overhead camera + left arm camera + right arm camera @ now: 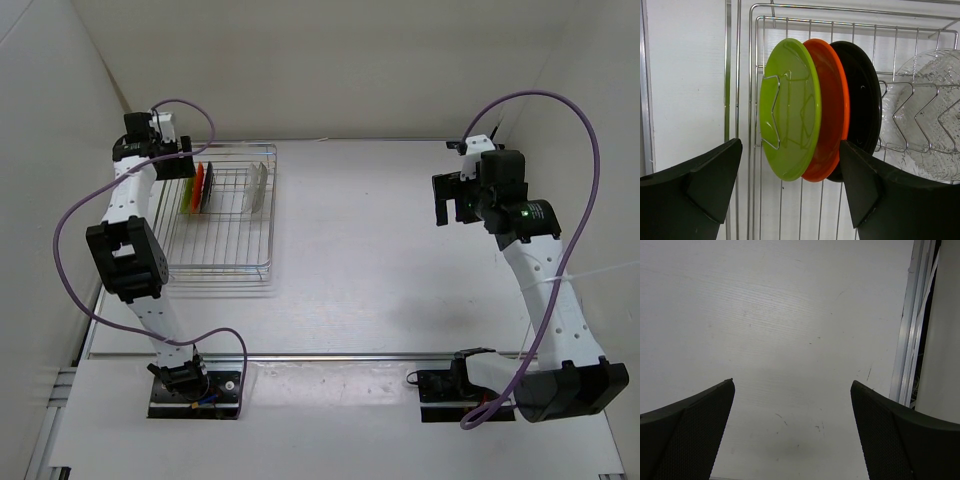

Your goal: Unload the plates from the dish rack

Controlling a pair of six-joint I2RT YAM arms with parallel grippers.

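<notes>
A white table [380, 250] fills the view, with two robot arms bolted at its near edge. On the left side of the table sits a silver wire rack [220, 270].

The unloading has not begun, as far as I can see. All five plates stand on edge in the far part of the rack, and none lies on the table. Three are packed close together: a green plate [790, 110] on the left, a red plate [832, 100] right behind it, and a black plate [865, 100] behind that. Two clear plates stand apart from them, further right in the rack. So all five remain to be lifted out.

The left gripper [790, 185] hangs over the far left end of the rack, facing the three coloured plates. Its jaws are spread wide. It holds nothing and appears to touch nothing.

The right gripper [792, 430] hovers above bare table on the right, well apart from the rack. Its jaws are also spread wide, and it is empty.
</notes>
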